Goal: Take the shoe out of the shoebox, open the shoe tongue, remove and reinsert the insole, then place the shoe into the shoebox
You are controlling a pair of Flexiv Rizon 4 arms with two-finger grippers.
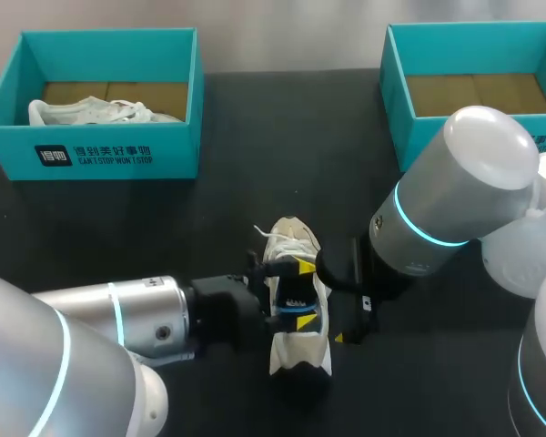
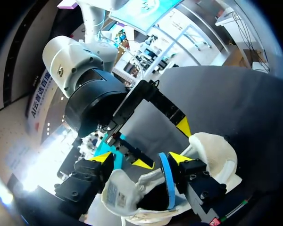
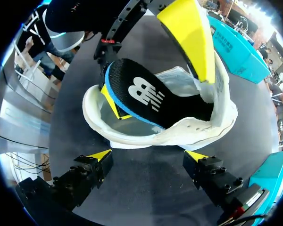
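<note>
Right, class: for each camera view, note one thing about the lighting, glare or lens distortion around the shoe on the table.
Head view: even light, a sheen on the right arm, and shadows by the shoe barely show on the black table. Left wrist view: strong fisheye bending, and glare whites out the room beside the left claw. Right wrist view: the insole is evenly lit; the table's edge bows.

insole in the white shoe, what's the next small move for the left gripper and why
Probably close the left gripper on the black insole with a blue edge. The insole stands tilted, partly out of the white lace-up shoe, between the left gripper's wide-open jaws. The right gripper is open and short of the shoe, so nothing grips the insole yet.
</note>
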